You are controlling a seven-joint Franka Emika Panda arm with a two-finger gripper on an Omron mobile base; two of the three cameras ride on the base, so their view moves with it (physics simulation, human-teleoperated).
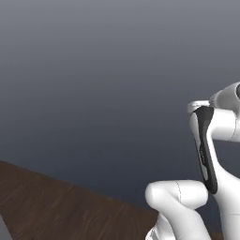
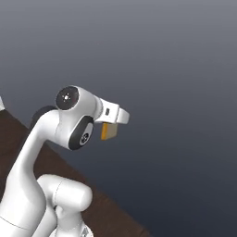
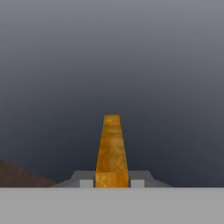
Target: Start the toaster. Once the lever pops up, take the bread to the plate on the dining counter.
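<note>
Bread [image 3: 112, 151] pinched edge-on in gripper [image 3: 112, 183]; best carried level and slow, plate probably far off.

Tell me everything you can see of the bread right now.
The bread is held in the tool, which is shut on it with a finger tip on each flat side. In the hand view it shows edge-on: a narrow golden-orange crust strip with a mottled toasted look, reaching away from the tool. In the right base view a small tan-orange corner hangs below the hand, in the air against a dark grey background. Nothing else touches it. Its face is partly hidden.
</note>
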